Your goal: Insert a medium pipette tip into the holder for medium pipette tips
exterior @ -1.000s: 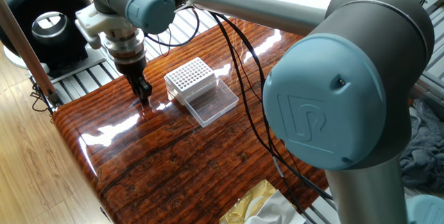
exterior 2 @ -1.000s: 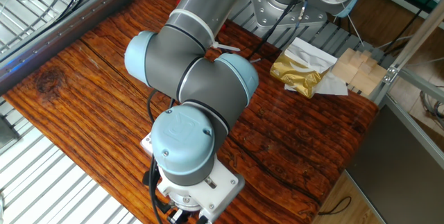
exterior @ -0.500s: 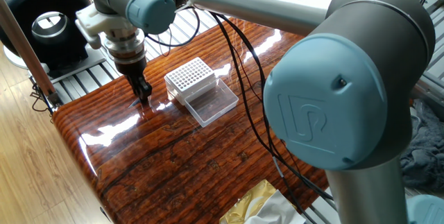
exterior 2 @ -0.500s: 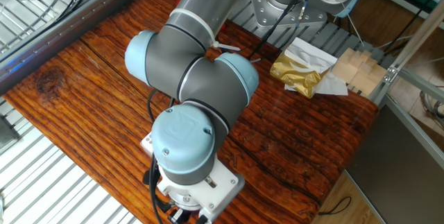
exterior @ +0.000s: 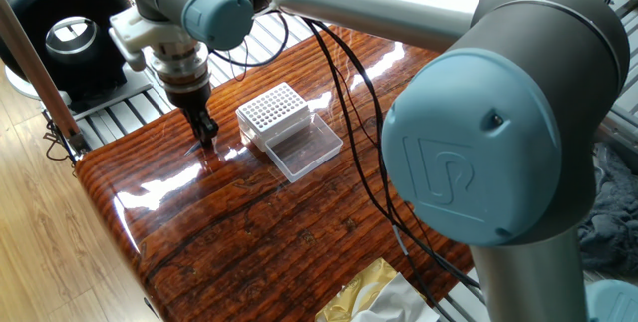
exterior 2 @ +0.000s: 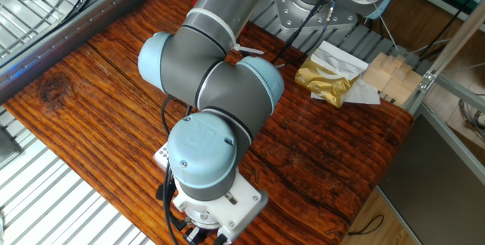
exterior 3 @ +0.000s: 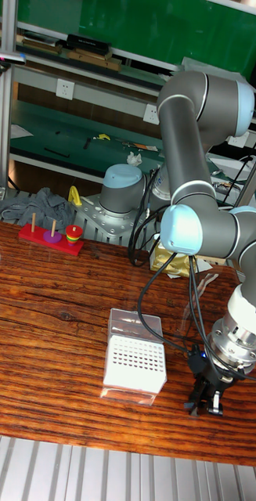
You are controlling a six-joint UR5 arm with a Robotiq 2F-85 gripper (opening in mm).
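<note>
Gold foil bag (exterior 2: 326,80), wooden blocks (exterior 2: 390,76)

Arm blocks a lot here

In the other fixed view the gripper (exterior 2: 198,235) runs off the bottom edge and the holder is hidden almost completely. Whether the gripper (exterior: 205,140) pinches any tip is too small to tell.

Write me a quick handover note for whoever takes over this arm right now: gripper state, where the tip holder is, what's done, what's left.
Gripper: down at the wooden table, beside the holder; fingers close together, but too small to tell if they hold a tip.
Holder for medium pipette tips: on the table, clear lid hinged open and lying flat beside the white grid.
Done: lid is open; no tip visibly seated in the grid.
Left: confirm a tip is in the gripper, lift, align over a hole, insert.
</note>
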